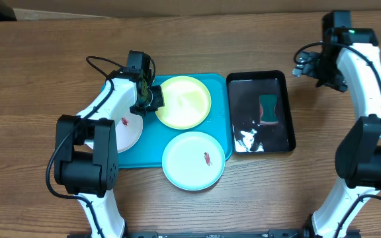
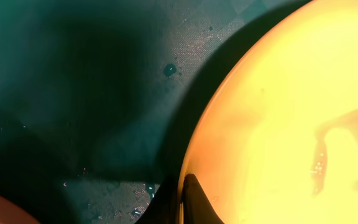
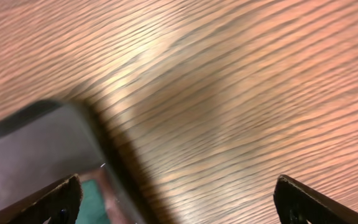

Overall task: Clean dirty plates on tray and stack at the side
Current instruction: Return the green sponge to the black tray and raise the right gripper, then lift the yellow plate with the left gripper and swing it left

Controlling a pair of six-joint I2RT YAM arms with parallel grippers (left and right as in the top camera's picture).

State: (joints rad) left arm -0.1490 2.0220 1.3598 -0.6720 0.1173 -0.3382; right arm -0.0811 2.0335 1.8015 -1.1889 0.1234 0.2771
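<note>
Your left hand (image 1: 151, 99) was clamped on the yellow plate (image 1: 185, 102) at its left rim, upper centre of the tray (image 1: 149, 144). The white plate (image 1: 128, 132) sat at the tray's left, and the blue plate (image 1: 192, 160) overhung its lower edge. Your right hand (image 1: 303, 65) stood with fingers apart, upper right, above the desk (image 1: 38, 73).

Overhead: straight down, whole table (image 1: 38, 66). Wrist views close: left on yellow-green plate (image 2: 278, 112), right on black tray (image 3: 36, 155) corner.

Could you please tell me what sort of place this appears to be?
Probably a robotics lab bench staged for dishwashing: robot arms at a wooden table, a turquoise tray with a yellow-green plate and smeared light blue plate, and a black tray.
</note>
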